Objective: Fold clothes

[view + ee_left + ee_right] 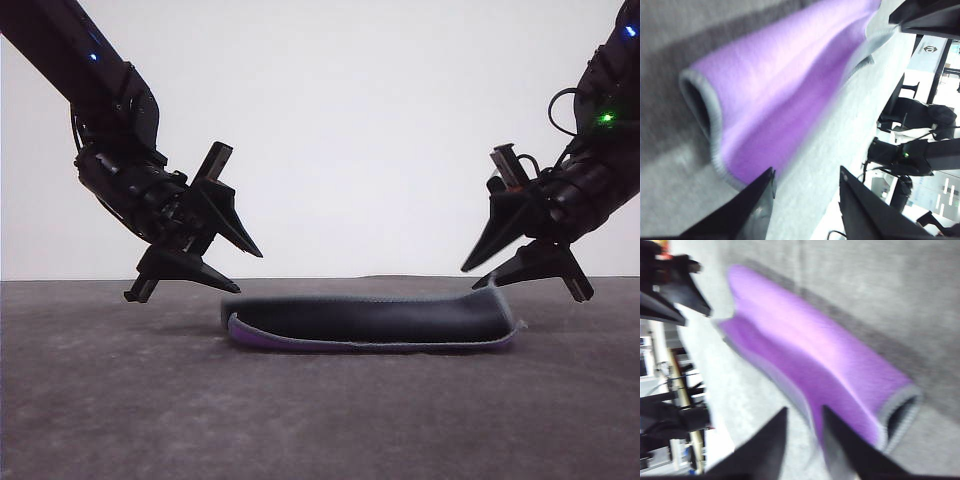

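Cloth [370,320] is seen folded on table [100,400]; left gripper [235,268] and right gripper [482,272] are held wide, apparently just clear of its ends.

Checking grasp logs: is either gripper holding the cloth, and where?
Nothing is held: left gripper and right gripper hang open above the cloth.

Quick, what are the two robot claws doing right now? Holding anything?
Left tool: open, holding nothing, above the folded cloth's left end.
Right tool: open, holding nothing, by the cloth's right end.
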Robot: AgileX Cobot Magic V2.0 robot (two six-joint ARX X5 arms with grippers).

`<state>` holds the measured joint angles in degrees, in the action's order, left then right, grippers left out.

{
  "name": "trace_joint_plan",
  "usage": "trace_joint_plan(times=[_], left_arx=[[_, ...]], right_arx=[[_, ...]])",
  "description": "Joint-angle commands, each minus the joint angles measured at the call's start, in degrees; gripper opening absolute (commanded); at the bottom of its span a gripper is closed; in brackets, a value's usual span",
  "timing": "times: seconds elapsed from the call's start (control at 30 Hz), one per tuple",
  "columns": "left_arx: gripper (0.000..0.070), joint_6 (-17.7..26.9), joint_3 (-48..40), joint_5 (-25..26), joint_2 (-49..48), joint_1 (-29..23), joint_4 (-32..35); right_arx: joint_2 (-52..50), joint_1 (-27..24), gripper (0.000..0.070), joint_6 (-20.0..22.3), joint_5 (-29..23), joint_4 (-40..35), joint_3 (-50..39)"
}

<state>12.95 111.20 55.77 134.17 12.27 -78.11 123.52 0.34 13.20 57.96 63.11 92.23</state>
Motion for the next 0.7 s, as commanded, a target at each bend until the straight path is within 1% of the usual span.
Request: trace_joint_plan(times=[0.0, 0.07, 0.17, 0.23, 0.47, 0.6, 0.67], left_arx=[[0.0246, 1.37, 1.68, 0.41, 0.48, 0.25, -0.15], [0.0251, 1.36, 1.68, 0.45, 0.48, 0.37, -0.29], [0.0332, 1.36, 1.68, 0.46, 0.48, 0.55, -0.33], [0.0363, 1.36, 1.68, 0.53, 0.48, 0.66, -0.33], [0.0367, 1.62, 2.57, 1.25, 0.42, 0.50, -0.50], [0.0367, 2.44, 6.49, 0.96, 0.42, 0.38, -2.95], [0.0367, 2.75, 9.81, -0.91, 0.37, 0.39, -4.60]], right_arx=[[1.70, 0.00, 0.0238, 1.20, 0.73, 0.27, 1.38], [1.70, 0.00, 0.0241, 1.21, 0.72, 0.41, 1.38], [1.70, 0.00, 0.0241, 1.23, 0.70, 0.45, 1.38], [1.70, 0.00, 0.0241, 1.32, 0.69, 0.44, 1.38], [0.78, -0.23, 0.0264, 2.71, 0.49, 0.59, 1.59], [-1.45, -0.58, 0.0275, 2.73, 0.23, 0.57, 2.56], [-3.08, -0.87, 0.0275, 2.72, -0.06, 0.54, 3.25]])
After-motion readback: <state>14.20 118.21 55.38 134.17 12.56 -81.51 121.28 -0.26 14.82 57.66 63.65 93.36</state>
